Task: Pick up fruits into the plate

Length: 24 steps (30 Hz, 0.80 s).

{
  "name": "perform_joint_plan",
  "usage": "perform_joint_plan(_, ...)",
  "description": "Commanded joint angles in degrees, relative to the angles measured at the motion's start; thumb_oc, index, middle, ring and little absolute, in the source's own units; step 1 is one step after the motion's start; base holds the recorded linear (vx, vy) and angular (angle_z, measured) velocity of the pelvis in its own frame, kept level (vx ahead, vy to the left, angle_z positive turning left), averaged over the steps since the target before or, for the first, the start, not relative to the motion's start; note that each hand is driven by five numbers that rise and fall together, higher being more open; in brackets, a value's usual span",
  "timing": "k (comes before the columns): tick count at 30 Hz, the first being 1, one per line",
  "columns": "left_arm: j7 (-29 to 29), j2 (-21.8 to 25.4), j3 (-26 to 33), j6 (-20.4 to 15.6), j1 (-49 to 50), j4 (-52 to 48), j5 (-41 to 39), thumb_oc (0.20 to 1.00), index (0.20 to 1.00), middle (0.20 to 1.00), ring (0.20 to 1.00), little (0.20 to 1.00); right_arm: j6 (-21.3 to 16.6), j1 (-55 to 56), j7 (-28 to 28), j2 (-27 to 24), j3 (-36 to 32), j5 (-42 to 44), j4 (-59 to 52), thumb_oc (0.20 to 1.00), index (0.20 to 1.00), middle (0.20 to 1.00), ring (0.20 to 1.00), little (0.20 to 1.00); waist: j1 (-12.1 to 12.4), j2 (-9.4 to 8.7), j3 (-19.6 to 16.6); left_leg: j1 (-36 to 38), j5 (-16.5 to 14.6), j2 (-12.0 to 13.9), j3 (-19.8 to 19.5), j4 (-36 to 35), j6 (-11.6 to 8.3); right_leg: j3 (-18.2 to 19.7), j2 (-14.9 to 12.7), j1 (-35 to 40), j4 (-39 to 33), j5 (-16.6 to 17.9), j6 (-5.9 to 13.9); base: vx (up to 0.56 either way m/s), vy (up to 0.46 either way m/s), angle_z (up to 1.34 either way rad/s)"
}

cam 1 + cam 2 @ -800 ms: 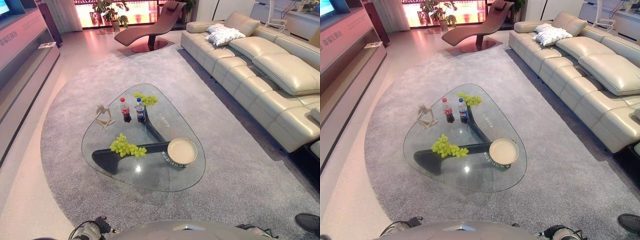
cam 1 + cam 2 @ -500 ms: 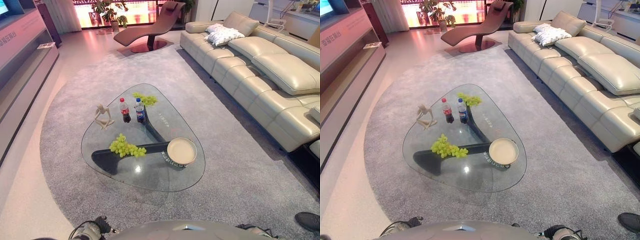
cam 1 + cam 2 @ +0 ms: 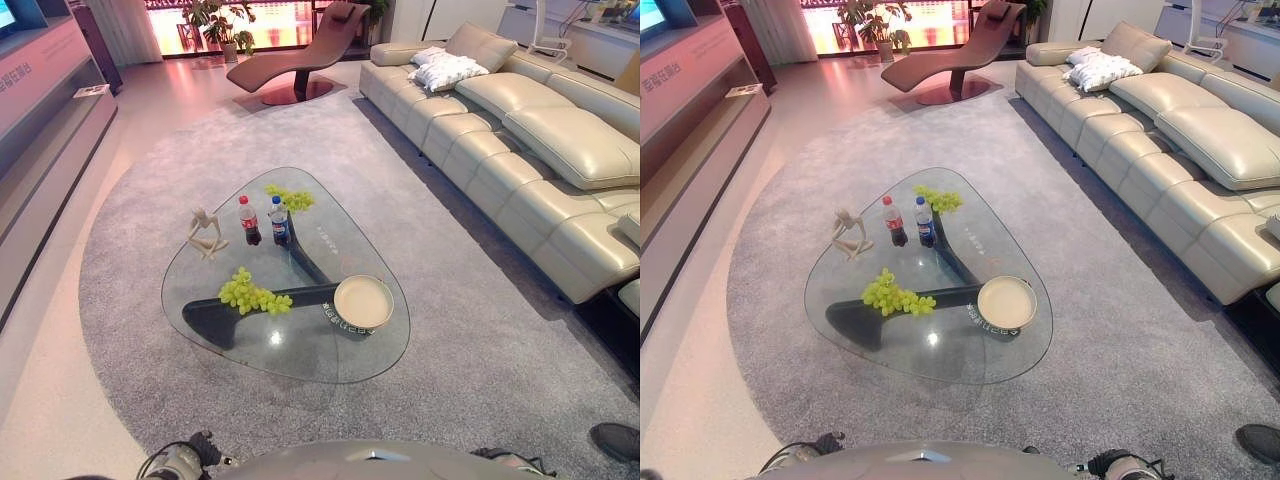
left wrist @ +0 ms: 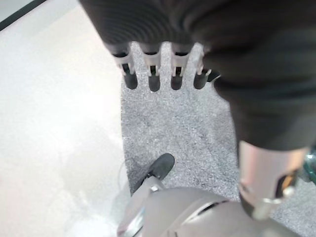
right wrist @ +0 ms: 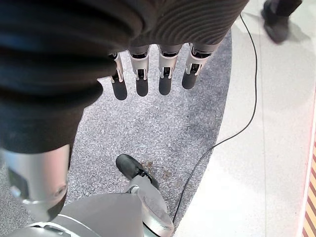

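Grapes are the fruit here, in two bunches on the glass desk (image 3: 300,350), and as far as the pictures show none of the task is done: both bunches lie on the glass and the plate (image 3: 363,300) holds nothing. Going left to right across the desk, a small pale figurine (image 3: 204,232) stands near the left edge; the nearer grape bunch (image 3: 254,293) lies to its right and closer to the robot, over the dark base that shows through the glass; two small bottles (image 3: 263,220) stand upright side by side further back, with the second grape bunch (image 3: 289,197) just behind them toward the far edge; the round cream plate sits on the right part of the desk, well apart from the far bunch and nearer to the front one. Both bunches are pale yellow-green, made of many small round berries; the near one is the fuller and sprawls sideways, the far one is looser. The left robot hand (image 4: 163,69) hangs over the grey carpet (image 3: 470,330) with fingers straight and nothing in it; the right robot hand (image 5: 153,69) hangs likewise, fingers extended and empty. I judge the robot must first get within reach of the desk, then carry each bunch to the plate
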Motion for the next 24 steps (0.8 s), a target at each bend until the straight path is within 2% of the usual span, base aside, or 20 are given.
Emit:
perform_joint_plan(1, 2.40, 1.22, 1.25, -2.22, -5.27, 3.22, -2.29, 1.000, 1.000, 1.000, 1.000, 1.000, -0.36, -5.63, -0.50, 0.20, 0.42, -0.04, 4.04, 1.000, 1.000, 1.000, 1.000, 1.000, 0.19, -0.54, 4.30, 0.85, -7.45, -0.98, -1.20, 0.48, 1.53, -1.29, -0.36, 3.43, 1.71, -6.55, 0.74, 0.00, 0.000, 0.00)
perform_joint_plan(9, 6.54, 2.45, 2.53, -5.42, -7.42, 0.60, -8.68, 1.000, 1.000, 1.000, 1.000, 1.000, -0.63, -7.04, -0.17, -1.40, 0.75, 1.09, 3.38, 1.000, 1.000, 1.000, 1.000, 1.000, -0.55, 0.72, 6.26, -0.67, -6.75, -1.03, -0.70, 0.71, 1.47, -0.68, -0.50, 1.65, 2.49, -6.69, 0.60, 0.00, 0.023, -0.02)
perform_joint_plan(14, 10.08, 4.04, 1.64, -7.59, -11.52, -2.63, -11.55, 1.000, 1.000, 1.000, 1.000, 1.000, -0.39, -10.19, -0.42, -3.50, 1.66, 4.11, 2.45, 1.000, 1.000, 1.000, 1.000, 1.000, -1.17, 1.95, 9.16, -3.58, -5.84, -1.12, -0.75, 1.16, 1.56, 0.45, -0.47, -1.85, 3.54, -6.52, 0.18, -0.12, 0.059, -0.04)
perform_joint_plan(17, 12.79, 6.64, 0.48, -7.94, -16.11, -5.22, -13.38, 1.000, 1.000, 1.000, 1.000, 1.000, -1.08, -12.97, -1.39, -4.86, 2.03, 6.33, 2.24, 1.000, 1.000, 1.000, 1.000, 1.000, -1.99, 2.65, 12.22, -5.80, -5.14, -1.38, -0.58, 1.15, 1.73, 1.61, -0.14, -4.65, 4.24, -6.22, -0.18, -0.17, 0.065, -0.06)
perform_joint_plan(20, 16.54, 9.03, 0.48, -8.59, -17.81, -7.79, -10.83, 1.000, 1.000, 1.000, 1.000, 1.000, -1.82, -12.87, -2.40, -5.62, 1.71, 7.10, 1.92, 1.000, 1.000, 1.000, 1.000, 1.000, -2.38, 2.95, 13.72, -6.67, -4.84, -1.75, -0.48, 1.07, 1.86, 1.88, 0.01, -5.63, 4.46, -6.10, -0.28, -0.05, 0.047, -0.16)
perform_joint_plan(24, 20.58, 14.46, -0.06, -6.72, -22.76, -11.48, -7.81, 1.000, 1.000, 1.000, 1.000, 1.000, -3.38, -13.77, -2.69, -7.36, 2.37, 8.92, 0.36, 1.000, 1.000, 1.000, 1.000, 1.000, -2.83, 3.30, 16.23, -9.11, -4.15, -2.10, -0.50, 1.10, 1.55, 2.24, 0.19, -7.98, 4.57, -5.64, -0.50, -0.11, 0.039, -0.03)
